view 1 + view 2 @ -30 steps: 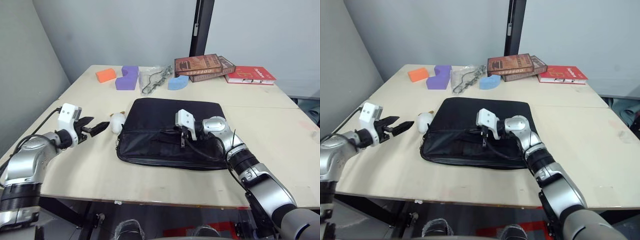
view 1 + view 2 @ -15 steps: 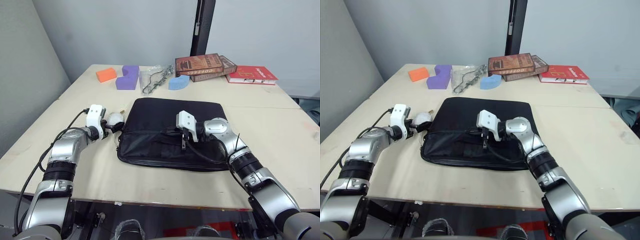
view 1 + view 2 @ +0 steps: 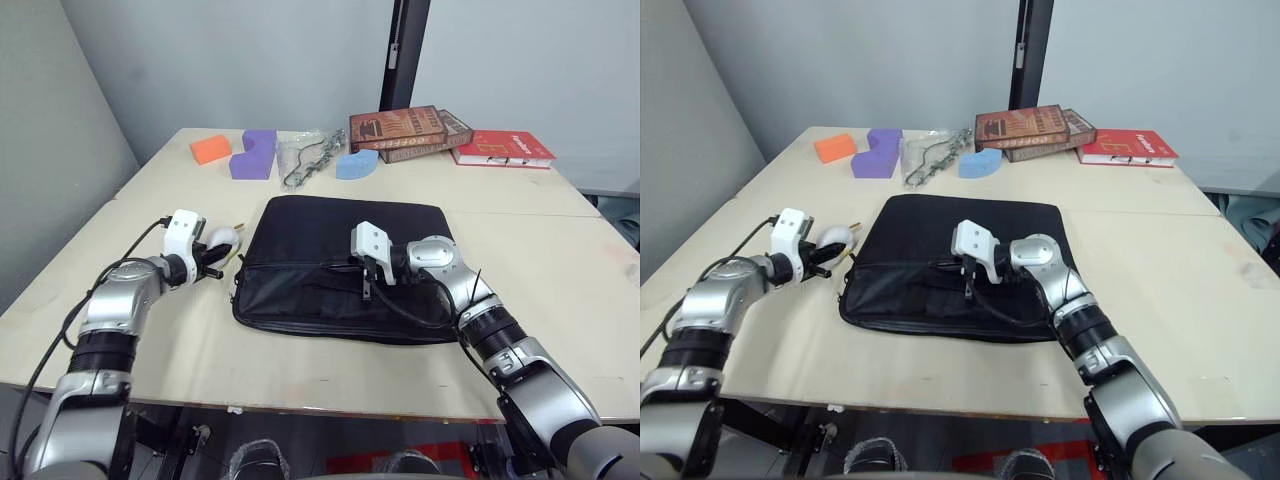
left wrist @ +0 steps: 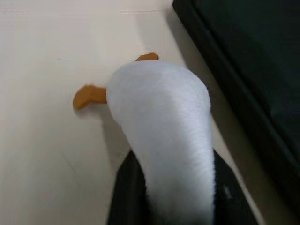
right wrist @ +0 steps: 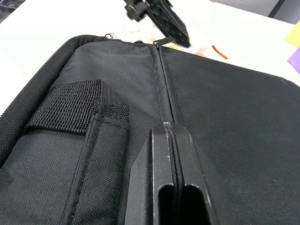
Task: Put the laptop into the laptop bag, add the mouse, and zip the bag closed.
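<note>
Bag fabric is soft: laptop bag point(image 3: 340, 270) sags when pulled — your right pincer point(image 5: 172, 140) rests pressed together, empty, on its zipper; left pincer point(image 3: 212, 262) clasps the puffy white toy point(image 4: 164, 136).

Laptop bag point(image 3: 340, 265): black fabric, lying flat at the table's centre, zipper line running left to right, strap handle on its near panel.
</note>
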`<state>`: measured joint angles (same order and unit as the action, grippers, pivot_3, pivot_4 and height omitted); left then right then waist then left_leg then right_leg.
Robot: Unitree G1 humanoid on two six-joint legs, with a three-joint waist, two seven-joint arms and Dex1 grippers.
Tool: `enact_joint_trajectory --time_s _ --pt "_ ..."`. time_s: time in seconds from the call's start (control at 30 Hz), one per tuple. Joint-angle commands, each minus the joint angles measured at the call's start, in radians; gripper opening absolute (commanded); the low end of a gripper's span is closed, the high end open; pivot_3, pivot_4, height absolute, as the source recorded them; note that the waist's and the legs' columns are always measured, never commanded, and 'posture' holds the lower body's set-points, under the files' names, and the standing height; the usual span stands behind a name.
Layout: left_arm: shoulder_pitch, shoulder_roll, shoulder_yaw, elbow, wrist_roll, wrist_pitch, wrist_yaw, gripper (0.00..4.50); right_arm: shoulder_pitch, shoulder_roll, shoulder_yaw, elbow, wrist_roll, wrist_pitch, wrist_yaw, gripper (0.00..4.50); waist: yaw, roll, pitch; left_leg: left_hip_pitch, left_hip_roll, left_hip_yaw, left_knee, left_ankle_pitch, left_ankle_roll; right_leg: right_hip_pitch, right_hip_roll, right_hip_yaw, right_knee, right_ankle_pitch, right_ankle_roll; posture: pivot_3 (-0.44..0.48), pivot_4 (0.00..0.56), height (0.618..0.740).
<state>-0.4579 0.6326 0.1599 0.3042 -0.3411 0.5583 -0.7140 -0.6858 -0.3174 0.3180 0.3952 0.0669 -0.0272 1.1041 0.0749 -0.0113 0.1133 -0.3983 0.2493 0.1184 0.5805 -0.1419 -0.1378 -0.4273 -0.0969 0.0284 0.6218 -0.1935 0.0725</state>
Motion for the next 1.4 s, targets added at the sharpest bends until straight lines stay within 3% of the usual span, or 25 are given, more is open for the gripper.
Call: enact_joint_trajectory --time_s 0.03,0.43,0.63,0.8,1.0,1.17,1.3,1.4 --pt "0.064 0.054 0.045 -0.217 -0.076 -0.01 -0.102 0.0 0.027 -0.011 0.043 0.045 -0.035 0.046 0.029 0.0 -0.004 0.0 0.0 0.0 0.0 0.0 -0.001 0.0 0.0 0.0 0.0 0.0 -0.001 0.0 0.0 0.0 0.15 0.734" --pt "0.429 0.352 0.069 -0.63 -0.28 0.105 -0.495 0.0 0.032 0.004 0.059 0.048 -0.029 0.065 0.042 0.0 -0.014 0.001 0.001 0.0 0.0 0.001 -0.005 -0.001 -0.001 -0.001 0.0 0.0 -0.003 -0.002 0.0 0.0 0.15 0.734" --pt "0.5 0.385 -0.025 -0.804 -0.33 0.124 -0.56 0.0 0.033 0.021 0.059 0.059 -0.022 0.082 0.053 0.0 -0.027 0.002 0.001 0.001 0.001 0.002 -0.008 -0.001 -0.001 -0.001 0.0 0.0 -0.005 -0.002 0.0 0.0 0.15 0.734" --pt "0.448 0.342 -0.187 -0.828 -0.264 0.06 -0.575 0.0 0.027 0.032 0.06 0.054 -0.025 0.092 0.057 0.0 -0.033 0.002 0.001 0.001 0.001 0.003 -0.01 -0.001 -0.001 -0.002 0.0 0.0 -0.006 -0.002 0.0 0.0 0.15 0.734" --pt "0.266 0.188 -0.391 -0.791 -0.202 0.057 -0.539 0.0 0.014 0.056 0.069 0.071 -0.035 0.097 0.051 0.0 -0.039 0.003 0.0 0.003 0.0 0.004 -0.009 -0.001 -0.002 -0.002 0.001 0.001 -0.004 -0.002 0.0 0.0 0.15 0.734" --pt "0.225 0.116 -0.47 -0.781 -0.165 0.057 -0.509 0.0 0.01 0.069 0.064 0.074 -0.035 0.103 0.045 0.0 -0.042 0.003 -0.001 0.003 0.001 0.005 -0.01 0.0 -0.002 -0.002 0.001 0.002 -0.004 -0.002 0.0 0.0 0.15 0.734" --pt "0.282 0.052 -0.53 -0.614 -0.04 -0.177 -0.526 0.0 0.005 0.076 0.06 0.081 -0.034 0.108 0.039 0.0 -0.042 0.005 -0.002 0.005 0.001 0.006 -0.01 0.0 -0.002 -0.001 0.001 0.002 -0.004 -0.002 0.0 0.0 0.15 0.734" --pt "0.306 0.028 -0.558 -0.552 0.013 -0.253 -0.525 0.0 0.004 0.075 0.056 0.08 -0.035 0.111 0.037 0.0 -0.042 0.005 -0.002 0.009 0.001 0.007 -0.011 0.0 -0.002 0.0 0.001 0.004 -0.003 -0.003 0.0 0.0 0.15 0.734"
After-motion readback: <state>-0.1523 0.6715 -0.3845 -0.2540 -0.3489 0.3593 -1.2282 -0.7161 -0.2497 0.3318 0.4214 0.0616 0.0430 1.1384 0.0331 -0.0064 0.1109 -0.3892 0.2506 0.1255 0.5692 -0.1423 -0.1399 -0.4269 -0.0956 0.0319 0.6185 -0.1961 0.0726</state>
